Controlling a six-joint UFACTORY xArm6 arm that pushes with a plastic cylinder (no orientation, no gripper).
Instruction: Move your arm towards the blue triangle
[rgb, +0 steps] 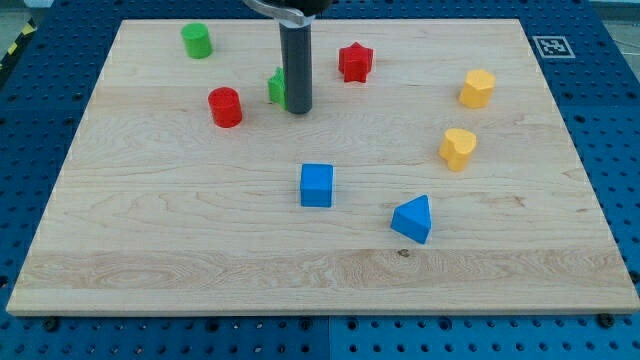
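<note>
The blue triangle (413, 218) lies on the wooden board, right of centre toward the view's bottom. My tip (297, 109) stands in the upper middle of the board, well up and to the left of the blue triangle. It is right beside a green block (276, 87), which the rod partly hides. A blue cube (316, 185) lies between my tip and the blue triangle, closer to the triangle.
A red cylinder (225, 106) sits left of my tip and a green cylinder (196, 40) at the top left. A red star (355, 61) is at the top right of my tip. Two yellow blocks (477, 88) (458, 148) lie at the right.
</note>
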